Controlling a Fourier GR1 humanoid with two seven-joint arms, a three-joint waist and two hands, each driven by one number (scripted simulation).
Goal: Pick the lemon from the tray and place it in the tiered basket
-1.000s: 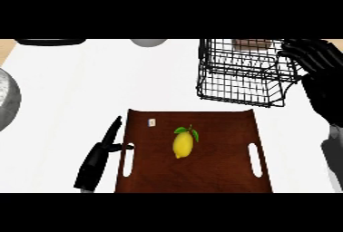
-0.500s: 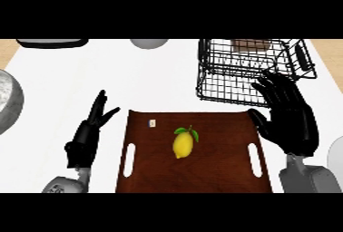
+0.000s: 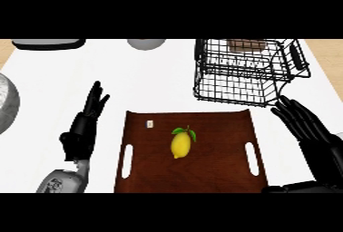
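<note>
A yellow lemon (image 3: 180, 144) with a green leaf lies near the middle of the dark brown tray (image 3: 221, 172). The black wire tiered basket (image 3: 249, 72) stands behind the tray at the right, with a brown item in its upper tier. My left hand (image 3: 84, 126) is open just left of the tray, fingers pointing away from me. At the tray's right edge my right hand (image 3: 309, 132) is open too, its fingertips near the basket's front corner. Neither hand touches the lemon.
A grey metal bowl's rim (image 3: 5, 106) shows at the far left. A dark flat object (image 3: 48, 44) and a grey round object (image 3: 147, 43) sit along the counter's back. A small white tag (image 3: 149, 123) lies on the tray's far left part.
My right hand has come down from the basket toward me and now sits beside the tray's right edge. The left hand rose and straightened beside the tray. The lemon has not moved.
</note>
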